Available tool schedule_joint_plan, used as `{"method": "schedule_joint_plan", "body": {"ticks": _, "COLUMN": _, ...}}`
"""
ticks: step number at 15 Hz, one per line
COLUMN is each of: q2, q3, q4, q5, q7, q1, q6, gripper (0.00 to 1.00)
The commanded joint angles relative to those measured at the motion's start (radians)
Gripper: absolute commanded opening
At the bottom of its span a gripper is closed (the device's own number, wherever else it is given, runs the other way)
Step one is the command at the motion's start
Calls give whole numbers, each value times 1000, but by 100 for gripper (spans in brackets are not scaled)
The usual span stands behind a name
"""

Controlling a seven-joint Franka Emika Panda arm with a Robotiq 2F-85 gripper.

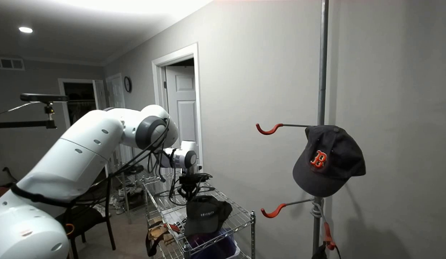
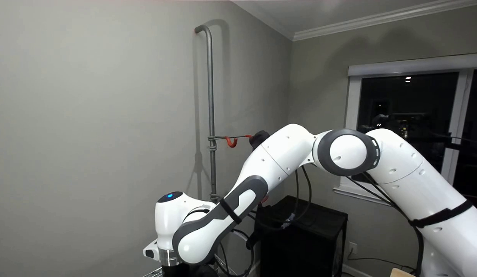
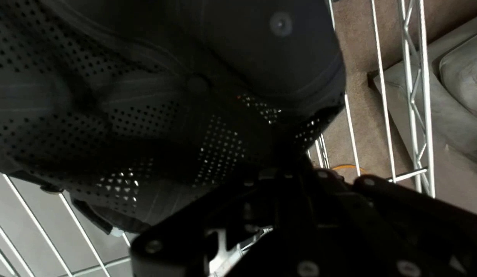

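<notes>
My gripper (image 1: 188,194) points down over a wire rack in an exterior view, at the near-top edge of a black cap (image 1: 207,219) with white lettering. The cap's brim faces the camera. In the wrist view the cap (image 3: 153,88) shows its perforated panels and top button, and fills the upper left. Its fabric runs down to the fingertips (image 3: 290,171), which are close together. They look shut on a fold of it, though the contact is very dark. In an exterior view the gripper is mostly cut off below the wrist.
The wire rack (image 1: 253,230) stands beside the wall, with a purple bin (image 1: 223,248) below. A metal pole (image 1: 321,72) carries red-tipped hooks (image 1: 269,130) and a navy cap (image 1: 334,162). A black cabinet (image 2: 300,238) and a dark chair (image 1: 88,219) stand nearby.
</notes>
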Motion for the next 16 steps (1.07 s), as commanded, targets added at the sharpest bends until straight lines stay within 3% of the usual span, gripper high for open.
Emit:
{"method": "schedule_joint_plan", "body": {"ticks": 1, "q2": -87, "q3": -18, "q4": -51, "q5": 2, "q7": 67, "q1": -16, "q6": 47, "gripper": 3}}
{"method": "schedule_joint_plan", "body": {"ticks": 8, "q2": -349, "q3": -134, "q4": -142, "q5": -110, "q7": 307, "q1": 12, "q6": 97, "gripper": 4}}
{"method": "schedule_joint_plan", "body": {"ticks": 16, "q2": -504, "q3": -207, "q4": -233, "q5": -317, "q7": 631, "q1": 6, "q6": 121, "gripper": 4}}
